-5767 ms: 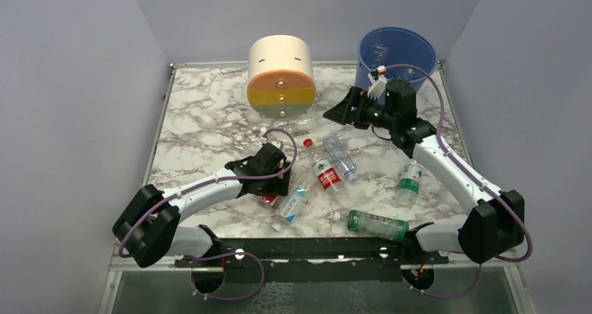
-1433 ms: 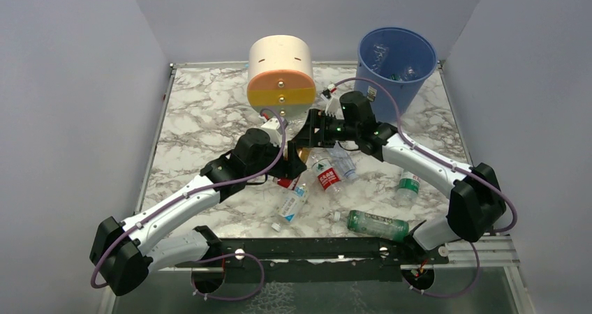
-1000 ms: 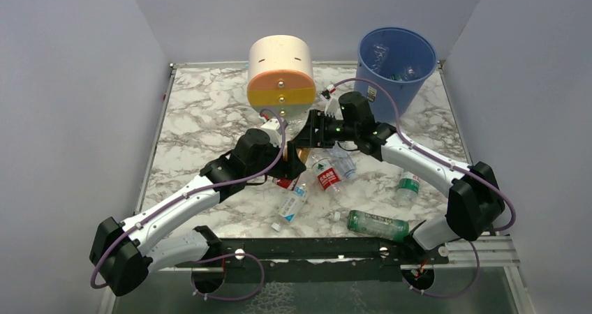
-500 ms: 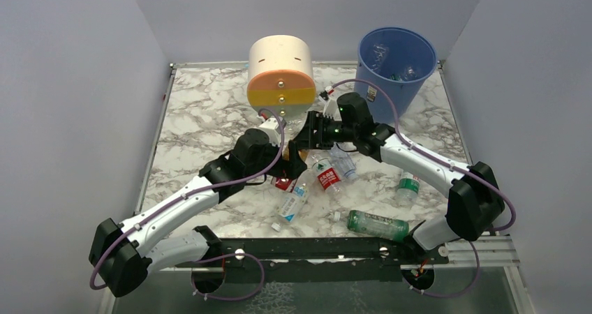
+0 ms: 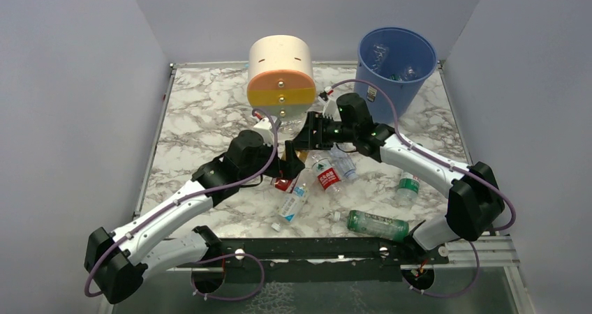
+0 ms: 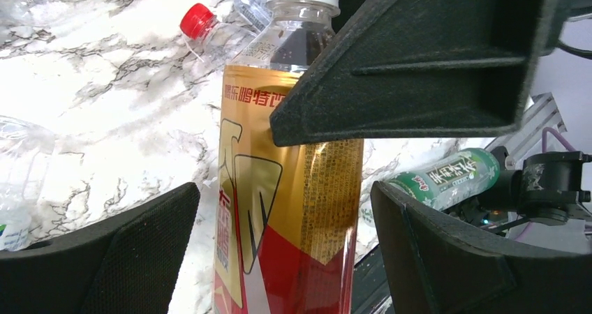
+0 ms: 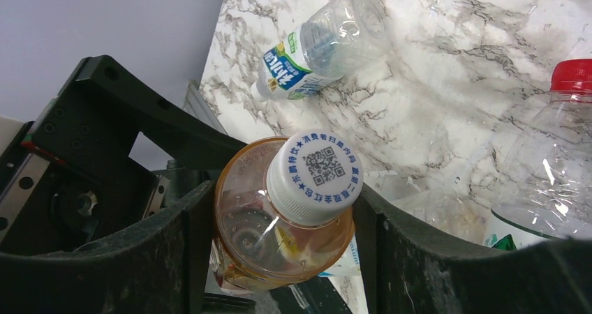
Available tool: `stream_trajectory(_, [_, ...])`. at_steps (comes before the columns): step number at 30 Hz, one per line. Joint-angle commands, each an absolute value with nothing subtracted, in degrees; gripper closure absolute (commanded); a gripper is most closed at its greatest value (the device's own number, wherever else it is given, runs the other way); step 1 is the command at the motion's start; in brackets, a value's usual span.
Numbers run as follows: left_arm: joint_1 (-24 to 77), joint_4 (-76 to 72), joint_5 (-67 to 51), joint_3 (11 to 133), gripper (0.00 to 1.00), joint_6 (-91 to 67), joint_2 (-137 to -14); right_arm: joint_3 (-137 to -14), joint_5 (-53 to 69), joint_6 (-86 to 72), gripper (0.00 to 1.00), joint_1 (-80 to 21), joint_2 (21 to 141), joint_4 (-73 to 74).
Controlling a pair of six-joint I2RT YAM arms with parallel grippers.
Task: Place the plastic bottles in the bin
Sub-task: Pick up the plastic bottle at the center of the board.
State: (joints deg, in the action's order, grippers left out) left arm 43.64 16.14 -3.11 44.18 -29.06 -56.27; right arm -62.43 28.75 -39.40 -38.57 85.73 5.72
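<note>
Where the right hand clamps the gold-labelled bottle, its finger hides the shoulder; the left hand gapes around it, label cut off below.

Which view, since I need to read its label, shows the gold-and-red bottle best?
Left wrist: the gold-and-red bottle fills the frame close up, label print facing the lens. Right wrist looks down on its white QR-coded cap, the bottle gripped in the right claw. In the top external view it is mostly hidden.
</note>
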Motion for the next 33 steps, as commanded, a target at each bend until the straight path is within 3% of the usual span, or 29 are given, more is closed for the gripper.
stream_trajectory(1, [43.8,18.3,-0.7,46.6,0.01,-28.9,-53.0,-64.0,27.1,-38.2,0.51,-38.8,86.1,6.5])
stream_trajectory(13, [43.8,25.1,-1.4,56.6,0.01,-29.9,-47.5,-69.8,23.5,-35.6,0.51,-38.7,86.9,11.0])
stream_trajectory(22, [43.9,26.1,-1.3,54.4,0.01,-30.9,-45.6,-75.0,21.5,-33.2,0.51,-37.4,87.6,14.2])
stream_trajectory(33, [43.9,26.2,-0.9,54.4,0.01,-30.3,-45.3,-79.7,22.1,-30.4,0.51,-27.6,86.8,16.8])
